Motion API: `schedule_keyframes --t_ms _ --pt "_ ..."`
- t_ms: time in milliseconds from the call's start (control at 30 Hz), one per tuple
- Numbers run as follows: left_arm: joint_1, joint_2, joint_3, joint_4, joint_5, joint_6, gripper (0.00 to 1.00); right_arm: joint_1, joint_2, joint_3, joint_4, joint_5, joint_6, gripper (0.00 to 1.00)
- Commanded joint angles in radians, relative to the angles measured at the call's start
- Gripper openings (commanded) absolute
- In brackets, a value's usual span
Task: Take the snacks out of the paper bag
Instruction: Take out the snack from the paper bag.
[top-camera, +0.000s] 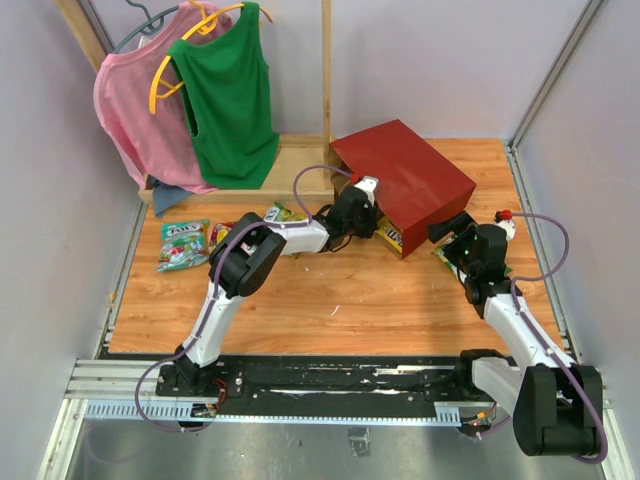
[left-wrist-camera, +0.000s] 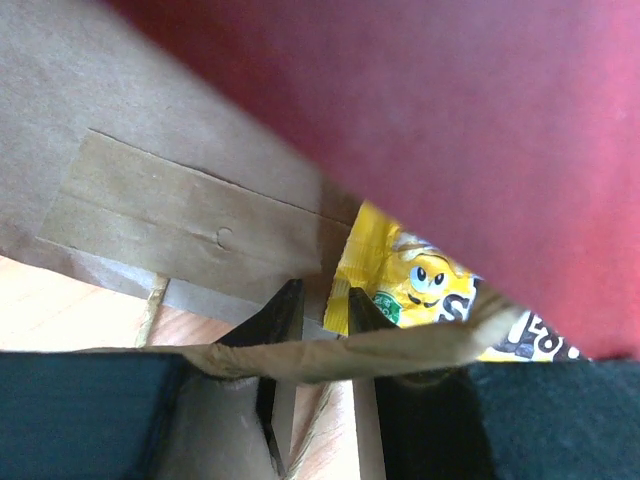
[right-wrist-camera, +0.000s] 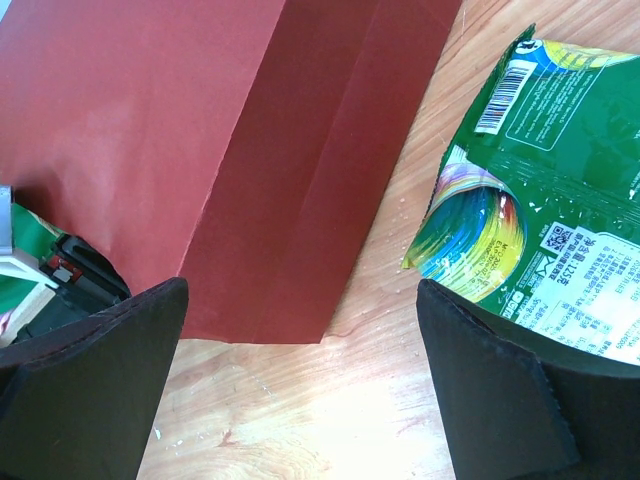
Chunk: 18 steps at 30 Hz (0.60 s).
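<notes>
Task partly done. At the far left, a pink shirt (top-camera: 130, 100) and a green tank top (top-camera: 232, 100) hung on a wooden rack (top-camera: 300, 165), well away from the work. On the wooden table (top-camera: 330, 300), a left green packet (top-camera: 183, 243) lay well clear of the bag. A small reddish packet (top-camera: 221, 233) and a yellow-green packet (top-camera: 283, 213) lay to its right.

The left gripper (left-wrist-camera: 322, 308) reached into the mouth of the red paper bag (top-camera: 405, 180), which lay on its side at the far middle. Its jaws stood a narrow gap apart, with nothing visibly between the tips. Just right of the fingertips (left-wrist-camera: 365, 305), a yellow packet (left-wrist-camera: 415, 285) sat in the mouth, partly under the red upper wall (the one snack seen that was plainly left to pull out). What lay deeper in the bag could not be seen.

In the way were the sagging upper wall and the bag's brown paper lip (left-wrist-camera: 420, 345), which crossed over the fingers.

At the right, the right gripper (right-wrist-camera: 300, 400) hovered with jaws wide apart, holding nothing. It hung over bare wood between the bag's outer side and a right green packet (right-wrist-camera: 540, 200), which lay on the table outside the bag, near it but not touching.
</notes>
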Motion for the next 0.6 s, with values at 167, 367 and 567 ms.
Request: schedule_keyframes --t_ms 167,367,567 --pt "-0.001 0.019 0.018 0.024 0.099 -0.002 0.36 0.018 -0.004 -0.015 0.032 0.007 -0.024 0.98" --pt "0.003 -0.004 -0.022 0.087 0.200 -0.047 0.54 0.017 -0.002 -0.018 0.035 0.008 -0.023 0.98" --pt "0.012 0.020 -0.024 0.116 0.260 -0.086 0.55 0.018 -0.006 -0.018 0.035 0.006 -0.023 0.98"
